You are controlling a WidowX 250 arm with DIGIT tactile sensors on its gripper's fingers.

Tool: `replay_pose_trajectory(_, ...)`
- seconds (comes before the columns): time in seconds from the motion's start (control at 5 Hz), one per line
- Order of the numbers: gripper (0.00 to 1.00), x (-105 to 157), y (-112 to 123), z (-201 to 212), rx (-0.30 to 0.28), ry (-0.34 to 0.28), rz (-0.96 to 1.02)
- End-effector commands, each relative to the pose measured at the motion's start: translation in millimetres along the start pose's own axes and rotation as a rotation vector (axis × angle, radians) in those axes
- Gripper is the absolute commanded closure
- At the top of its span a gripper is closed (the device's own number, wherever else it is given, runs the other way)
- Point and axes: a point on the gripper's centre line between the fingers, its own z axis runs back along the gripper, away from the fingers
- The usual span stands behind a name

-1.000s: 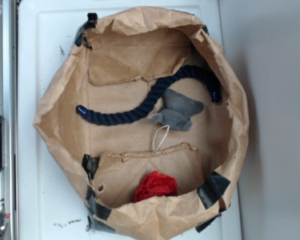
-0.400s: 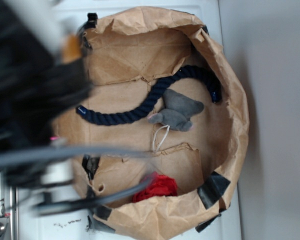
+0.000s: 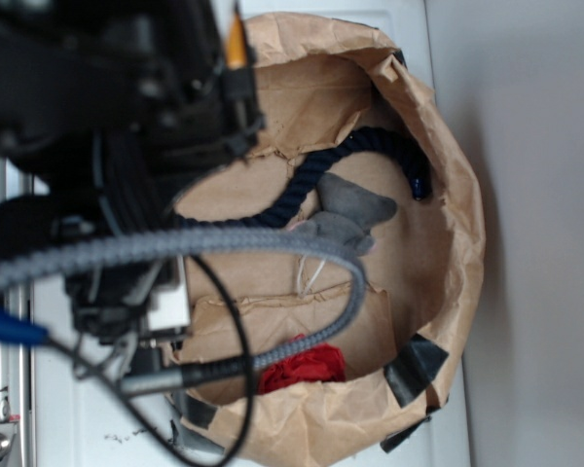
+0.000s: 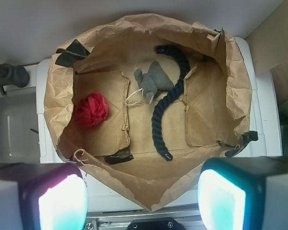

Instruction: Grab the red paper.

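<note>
A brown bag (image 4: pixel 230 76), opened wide, lies on a white desk (image 4: pixel 264 120). Inside it, a dark blue rope (image 4: pixel 165 110) curves across the floor, with a grey plush toy (image 4: pixel 153 81) touching it. Black tape (image 4: pixel 72 50) patches the bag's rim.

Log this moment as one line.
gripper: open, above bag, empty | red paper: inside brown paper bag, untouched | phase: approach

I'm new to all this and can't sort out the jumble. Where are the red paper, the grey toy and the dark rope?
red paper (image 4: pixel 91 110), wrist view, middle of the wad.
grey toy (image 4: pixel 153 80), wrist view, its body.
dark rope (image 4: pixel 165 108), wrist view, mid-length of the rope.
</note>
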Motion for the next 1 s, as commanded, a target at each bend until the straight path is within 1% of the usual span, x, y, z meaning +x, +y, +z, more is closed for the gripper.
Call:
replay_pose_trajectory(0.0, 0.00, 39.1, 18.0, -39.7, 0.023, 0.038, -0.230)
replay_pose_trajectory(0.2, 0.00, 43.3, 16.1, -72.4, 0.075, 0.043, -0.322)
replay_pose_trajectory(0.4, 0.00, 34.8, 5.6, -99.0, 0.078, 0.013, -0.453)
replay_pose_trajectory(0.6, 0.00, 24.4, -16.6, -120.1, 0.103, -0.028, -0.578)
replay_pose_trajectory(0.8, 0.00, 32.0, -28.5, -137.8, 0.086, -0.052, -0.691)
